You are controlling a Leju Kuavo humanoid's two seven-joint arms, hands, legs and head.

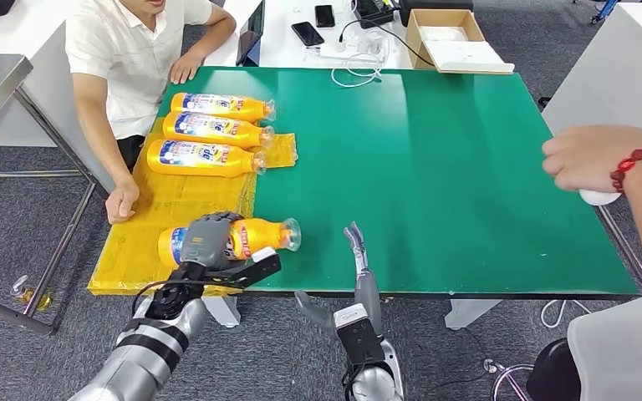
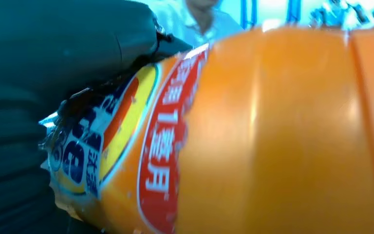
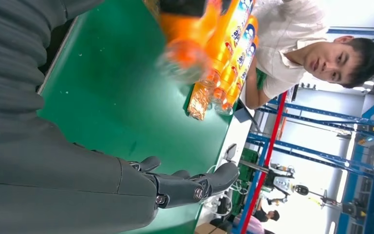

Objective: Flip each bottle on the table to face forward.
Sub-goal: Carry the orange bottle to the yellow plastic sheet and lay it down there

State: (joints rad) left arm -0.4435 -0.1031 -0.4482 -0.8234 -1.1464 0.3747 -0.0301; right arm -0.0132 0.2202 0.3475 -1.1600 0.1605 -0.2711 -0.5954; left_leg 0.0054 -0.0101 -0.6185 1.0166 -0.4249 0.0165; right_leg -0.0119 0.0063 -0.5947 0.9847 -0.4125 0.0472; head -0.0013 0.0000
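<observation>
Table [image 1: 435, 184]: green, yellow sheet [image 1: 175, 209] laid along its left.
Bottle [image 1: 255, 236]: lying crosswise, cap rightward, gripped by left hand [image 1: 209, 241].
Right hand [image 1: 356, 251]: fingers spread, nothing held.
Three bottles [image 1: 213, 134]: laid behind, caps rightward.

My left hand [image 1: 209, 241] covered the near orange bottle's [image 1: 255, 237] label; up close its cap end was blurred.

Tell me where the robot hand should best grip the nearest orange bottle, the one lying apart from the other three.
Probably around the labelled middle of the nearest bottle, coming from above. It lies on its side with the cap end pointing right, so the round body is open to a wrap from the top, as the left robot hand grips it now.
</observation>
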